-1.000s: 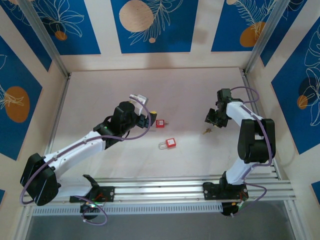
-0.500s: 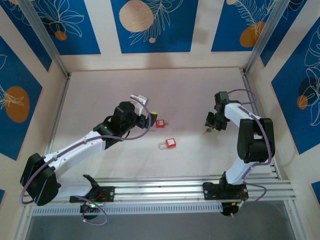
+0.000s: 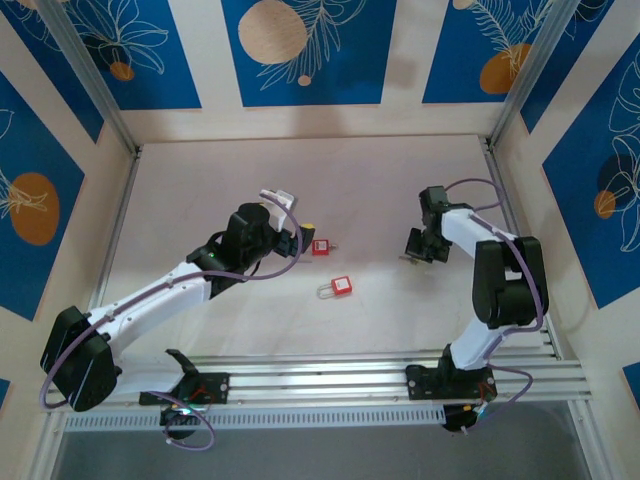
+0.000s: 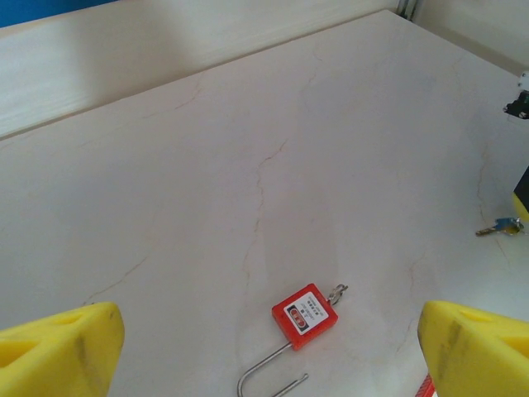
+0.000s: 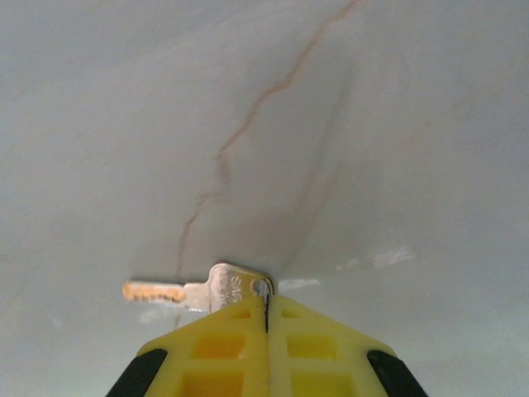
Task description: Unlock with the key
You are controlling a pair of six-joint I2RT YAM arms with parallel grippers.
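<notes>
Right pincer (image 5: pixel 266 308): yellow fingers (image 5: pixel 223 347) are closed flush, with no gap at the seam. The key (image 5: pixel 219 289) is seen flat on the worktop (image 5: pixel 397 124), its bow touching the fingertips at their 12 o'clock and its blade pointed to 9 o'clock in the wrist view. An actual grip on the key cannot be confirmed. In the top view this pincer is placed at 3 o'clock of the worktop, well apart from both locks.

Left pincer (image 3: pixel 301 238): spread wide, nothing held. Its yellow fingers (image 4: pixel 58 351) are seen at 7 and 5 o'clock of the wrist view. A red padlock (image 3: pixel 320 246) is found clear of the tips, at their 5 o'clock. The open-shackle padlock (image 3: pixel 341 287), also red, is located near the worktop centre, at 3 o'clock from the left pincer in the top view and well below it. Its shackle (image 4: pixel 263 379) is shown with one leg free of the body. A small metal piece is seen at the body's opposite end, too small to identify.
</notes>
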